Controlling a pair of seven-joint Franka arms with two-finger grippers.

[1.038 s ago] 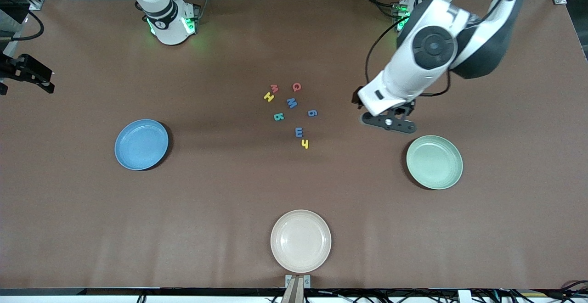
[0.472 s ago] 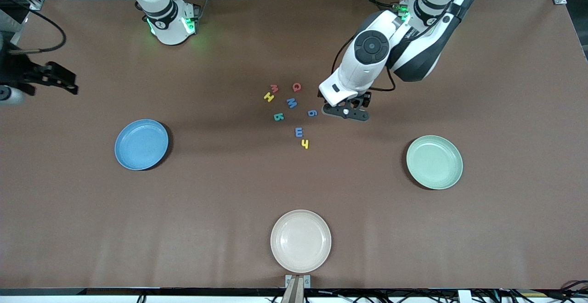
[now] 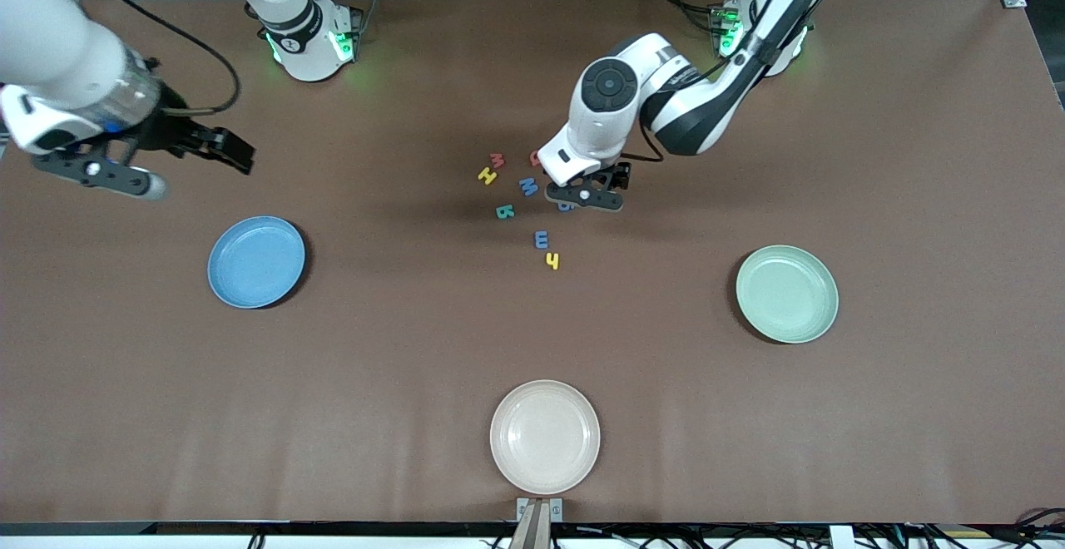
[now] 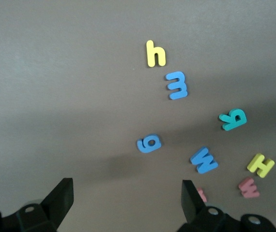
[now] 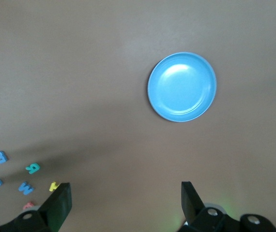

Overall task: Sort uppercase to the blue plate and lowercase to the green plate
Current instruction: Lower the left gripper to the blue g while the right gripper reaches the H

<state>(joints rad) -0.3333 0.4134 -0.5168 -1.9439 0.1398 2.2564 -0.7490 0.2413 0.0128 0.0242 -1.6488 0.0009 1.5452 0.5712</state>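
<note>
left tool [image 3: 584,197] open, empty, over the letter cluster | blue round letter [image 4: 149,143] lies on the counter just ahead of its fingertips, between them | green plate [image 3: 787,294] toward left arm's end | right tool [image 3: 108,175] open, above counter near blue plate [image 3: 256,262], farther from letters

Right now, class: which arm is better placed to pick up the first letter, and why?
The left. The left gripper hangs open right over the letters, by the blue g. The right gripper, also open, is up near the blue plate, well away from them.
</note>
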